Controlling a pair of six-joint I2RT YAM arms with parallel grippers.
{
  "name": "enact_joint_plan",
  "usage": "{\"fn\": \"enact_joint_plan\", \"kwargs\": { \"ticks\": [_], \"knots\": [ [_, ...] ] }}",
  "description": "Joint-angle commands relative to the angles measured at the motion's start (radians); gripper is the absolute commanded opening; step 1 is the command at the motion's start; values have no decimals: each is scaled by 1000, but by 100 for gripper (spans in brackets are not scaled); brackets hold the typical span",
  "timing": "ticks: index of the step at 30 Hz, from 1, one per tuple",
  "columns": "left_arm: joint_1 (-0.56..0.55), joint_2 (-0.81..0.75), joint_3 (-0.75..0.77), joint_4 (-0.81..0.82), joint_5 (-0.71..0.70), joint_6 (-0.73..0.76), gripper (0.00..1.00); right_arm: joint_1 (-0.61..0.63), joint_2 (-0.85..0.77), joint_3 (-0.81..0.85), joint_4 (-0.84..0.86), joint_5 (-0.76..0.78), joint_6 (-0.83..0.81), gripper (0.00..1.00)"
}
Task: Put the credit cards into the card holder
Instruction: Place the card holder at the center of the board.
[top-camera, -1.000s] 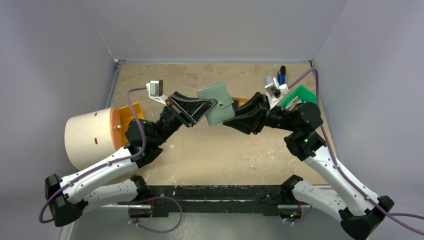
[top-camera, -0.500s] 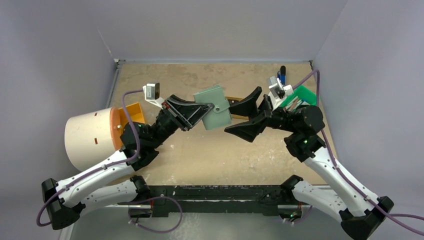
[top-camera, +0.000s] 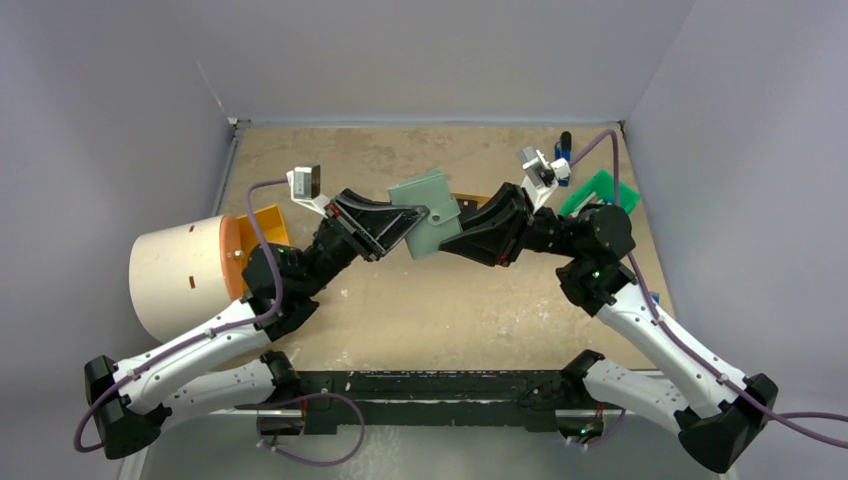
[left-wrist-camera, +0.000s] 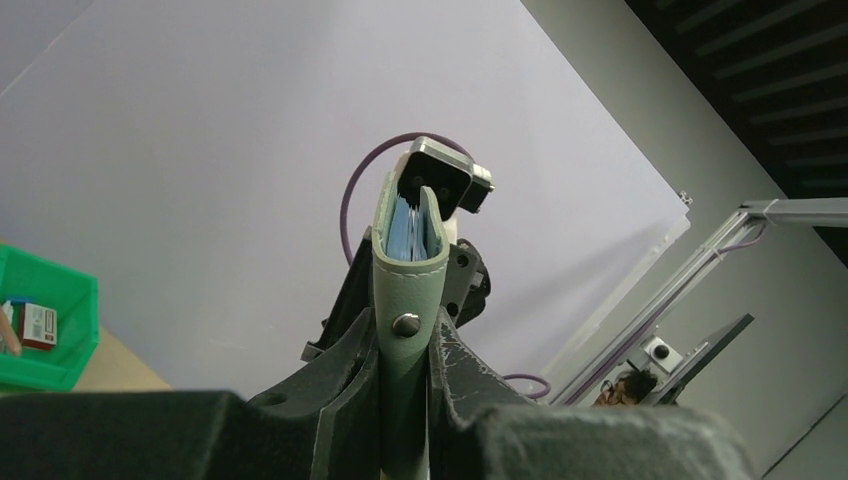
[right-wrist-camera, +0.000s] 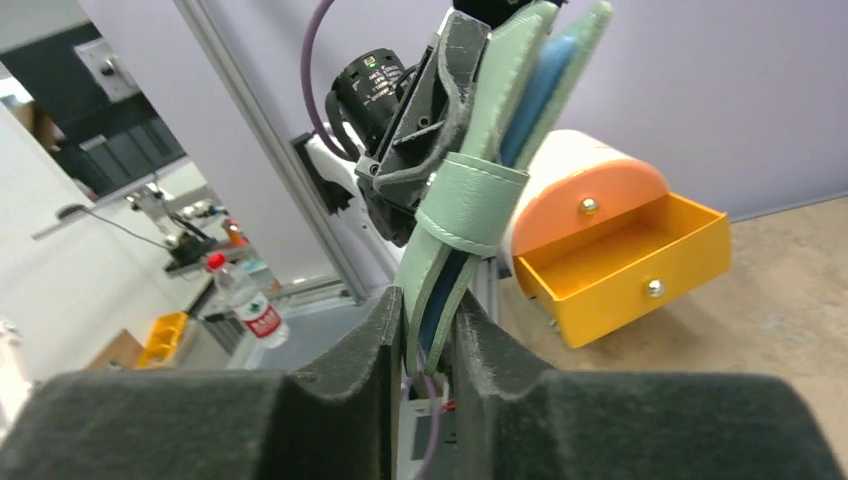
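Sage-green card holder (top-camera: 425, 213) is up off the table (top-camera: 450, 320), clamped between both grippers. Left gripper (top-camera: 410, 222) is narrow and pinches the holder at the snap stud end. In the left wrist view its fingers (left-wrist-camera: 350, 370) press on both faces. Right gripper (top-camera: 452, 240) is also narrow and grips the opposite edge. In the right wrist view its fingertips sit tight on either side of the soft wall, just below the strap (right-wrist-camera: 470, 195) that wraps around the fold.

Blue cards (left-wrist-camera: 410, 225) show inside the pocket at the end far from the left fingers. From the right wrist a blue edge (right-wrist-camera: 545, 85) shows between the flaps, past the strap. How many cards there are, I can't tell.

Orange drawer (right-wrist-camera: 620, 265) hangs open beyond the holder from the right gripper's side, behind the left gripper's wrist. Green bin (top-camera: 600, 190) sits behind the right gripper.

Judgement: cards look seated, and the step looks like closing or securing the holder.

Risks:
- The holder is soft, so if the two grippers pull apart or twist unevenly it could slip out of one pinch.
- It could then swing or drop to the table.
- Tilting the pocket mouth downward could let cards slide out, as nothing visible locks them in.
- If the right fingers squeeze over the strap they may block the snap from meeting the stud.
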Motion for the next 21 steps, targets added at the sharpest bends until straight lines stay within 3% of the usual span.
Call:
{"fn": "enact_joint_plan", "kwargs": {
  "ticks": [1, 9, 21],
  "knots": [
    [-6, 0, 9, 14, 45, 24, 6, 0, 1, -15, 141, 32, 86, 16],
    [-6, -31, -13, -79, 50, 91, 27, 0, -18, -71, 148, 98, 168, 0],
    [-5, -110, -79, -162, 65, 198, 39, 0, -27, -125, 98, 169, 251, 0]
  ]
}}
